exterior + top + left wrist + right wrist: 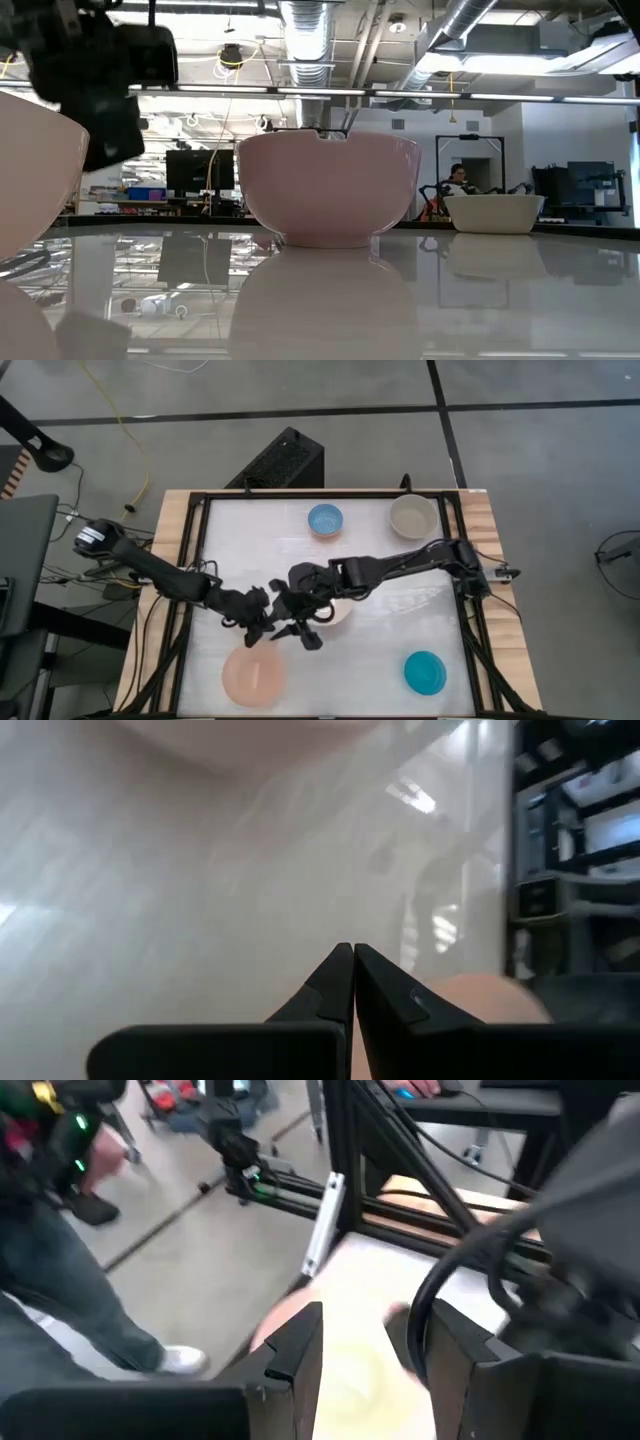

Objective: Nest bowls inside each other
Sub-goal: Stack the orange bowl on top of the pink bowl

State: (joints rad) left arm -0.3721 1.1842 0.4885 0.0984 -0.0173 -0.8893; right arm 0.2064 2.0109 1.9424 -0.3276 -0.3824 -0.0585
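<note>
On the white table (400, 650), the orange-pink bowl (254, 676) sits nearest, at about 7 o'clock. The teal-blue bowl (425, 672) is at 5 o'clock. In the middle, the right gripper (298, 632) hangs over the cream-white bowl (328, 188), its fingers (292, 1352) apart well above the rim. The left gripper (352, 982) is pinched shut beside it, holding nothing. Farthest away, the light blue bowl (325, 519) is at 12 o'clock and the beige-grey bowl (413, 515) at 1 o'clock.
</note>
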